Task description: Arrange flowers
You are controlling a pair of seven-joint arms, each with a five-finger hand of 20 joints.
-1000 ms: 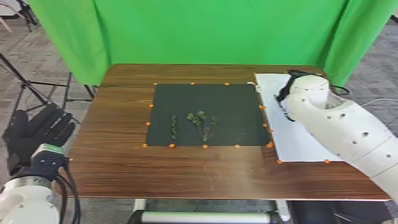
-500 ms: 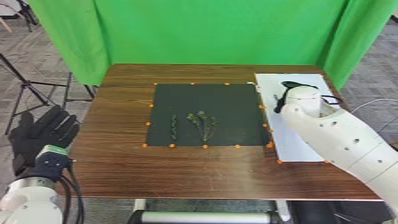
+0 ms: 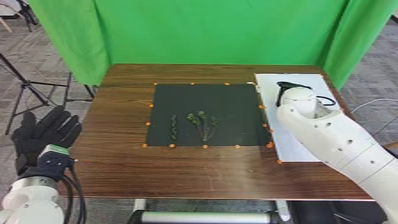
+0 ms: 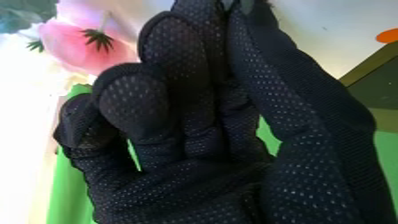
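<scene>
In the head view my right hand [image 3: 290, 86] is over the far part of the white sheet [image 3: 282, 135], its palm side hidden. My right hand [image 4: 191, 175] is close up in the right wrist view, beside a pink flower [image 4: 78, 46] with green sepals; the tips' contact with anything is unclear. Several green sprigs lie on the dark mat [image 3: 182, 92]: a narrow one [image 3: 174, 128] and a branching one [image 3: 202, 122] with thin stems. My left hand [image 3: 43, 131] is held palm up off the table's left edge, fingers straight and spread.
Orange markers line the mat and the sheet's near edge. The brown table [image 3: 169, 175] extends around them. A green curtain [image 3: 213, 32] hangs behind it, and a black stand [image 3: 44, 85] is on the left. My right arm covers part of the white sheet.
My right hand and forearm have shifted slightly left and toward the robot over the white sheet. The left hand is in nearly the same place. The sprigs on the mat have stayed put.
</scene>
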